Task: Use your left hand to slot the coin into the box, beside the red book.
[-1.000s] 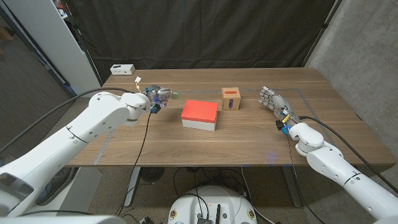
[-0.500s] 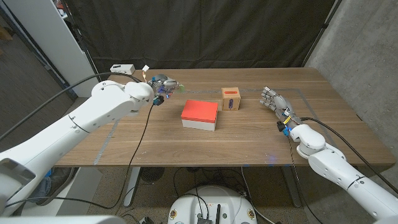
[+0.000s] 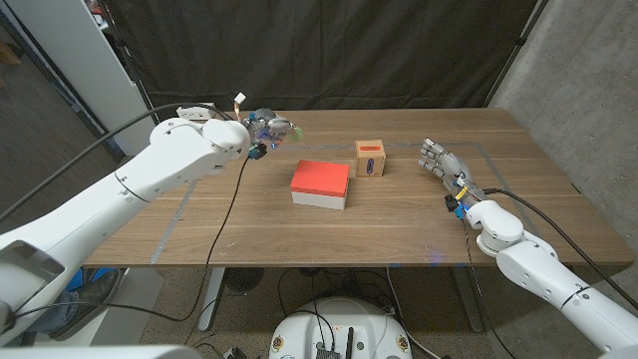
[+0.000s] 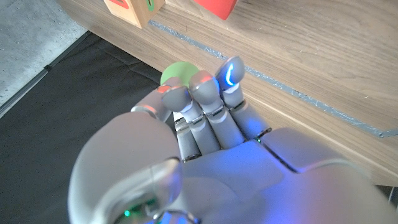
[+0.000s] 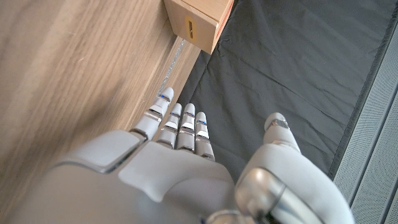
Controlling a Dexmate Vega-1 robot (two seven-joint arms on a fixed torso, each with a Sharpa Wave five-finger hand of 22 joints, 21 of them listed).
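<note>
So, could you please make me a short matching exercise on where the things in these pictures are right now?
Things:
1. coin
2. red book
3. box
4. right robot hand

Places or states:
A. open, holding nothing
B. lying mid-table
C. at the left robot hand fingertips
D. standing between book and right robot hand

Pairs: 1-C, 2-B, 3-D, 4-A

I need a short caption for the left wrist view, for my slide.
Left hand pinches a green coin above the wooden table.
</note>
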